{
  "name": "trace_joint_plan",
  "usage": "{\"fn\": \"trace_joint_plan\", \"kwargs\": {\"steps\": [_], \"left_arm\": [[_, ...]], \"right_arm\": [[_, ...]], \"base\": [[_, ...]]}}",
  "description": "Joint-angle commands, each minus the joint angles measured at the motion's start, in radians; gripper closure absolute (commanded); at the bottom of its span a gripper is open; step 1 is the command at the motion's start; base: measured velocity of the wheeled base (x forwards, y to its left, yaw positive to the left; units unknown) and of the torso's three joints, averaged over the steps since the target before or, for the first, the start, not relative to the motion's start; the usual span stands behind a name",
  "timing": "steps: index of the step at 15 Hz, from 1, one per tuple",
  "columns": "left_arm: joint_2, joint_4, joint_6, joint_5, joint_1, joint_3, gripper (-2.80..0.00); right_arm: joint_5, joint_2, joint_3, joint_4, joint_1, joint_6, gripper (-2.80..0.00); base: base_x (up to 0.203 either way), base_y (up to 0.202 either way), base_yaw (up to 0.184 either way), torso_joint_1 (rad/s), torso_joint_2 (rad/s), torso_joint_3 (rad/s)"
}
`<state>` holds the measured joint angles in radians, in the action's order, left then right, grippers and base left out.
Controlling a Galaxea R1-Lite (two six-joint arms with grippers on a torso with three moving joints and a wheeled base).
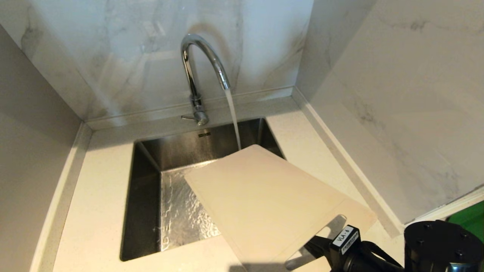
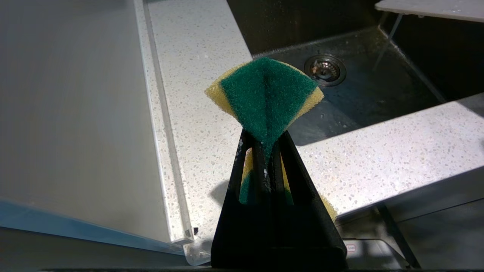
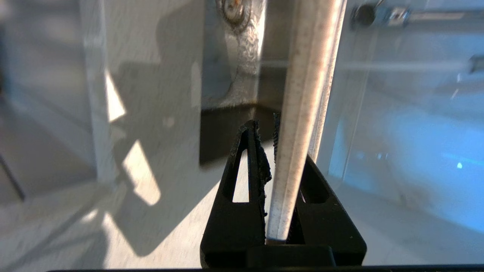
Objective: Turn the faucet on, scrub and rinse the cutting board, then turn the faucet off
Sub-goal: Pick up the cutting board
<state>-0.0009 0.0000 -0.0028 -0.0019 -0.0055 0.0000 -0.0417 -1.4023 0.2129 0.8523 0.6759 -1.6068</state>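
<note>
The chrome faucet (image 1: 196, 64) stands behind the sink (image 1: 145, 211), and a stream of water (image 1: 233, 117) runs from its spout. The cream cutting board (image 1: 264, 200) hangs tilted over the sink's right half. Its far corner reaches the stream; its edge (image 3: 306, 94) shows between the jaws. My right gripper (image 1: 319, 247) (image 3: 264, 124) is shut on the board's near short edge by the handle slot (image 1: 334, 226). My left gripper (image 2: 264, 138) is shut on a green and yellow sponge (image 2: 264, 94), off by the sink's left front corner, outside the head view.
The speckled counter (image 1: 94, 211) surrounds the sink. Marble walls (image 1: 397, 94) close in behind and on the right, a plain panel (image 1: 34, 132) on the left. The drain (image 2: 325, 70) lies in the wet sink bottom.
</note>
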Motion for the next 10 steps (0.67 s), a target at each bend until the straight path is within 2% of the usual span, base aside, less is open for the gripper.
{"fn": "trace_joint_plan", "kwargs": {"steps": [1, 6, 10], "left_arm": [[-0.001, 0.000, 0.000, 0.000, -0.001, 0.002, 0.00], [-0.001, 0.000, 0.000, -0.001, -0.001, 0.002, 0.00], [-0.001, 0.000, 0.000, 0.000, -0.001, 0.002, 0.00]], "right_arm": [[-0.001, -0.026, 0.031, 0.005, 0.030, -0.004, 0.00], [-0.001, -0.023, 0.029, 0.007, 0.094, 0.001, 0.00], [-0.006, -0.022, 0.026, 0.007, 0.142, 0.036, 0.00]], "base": [[0.000, 0.000, 0.000, 0.000, 0.00, 0.000], [0.000, 0.000, 0.000, 0.000, 0.00, 0.000], [0.000, 0.000, 0.000, 0.000, 0.00, 0.000]]}}
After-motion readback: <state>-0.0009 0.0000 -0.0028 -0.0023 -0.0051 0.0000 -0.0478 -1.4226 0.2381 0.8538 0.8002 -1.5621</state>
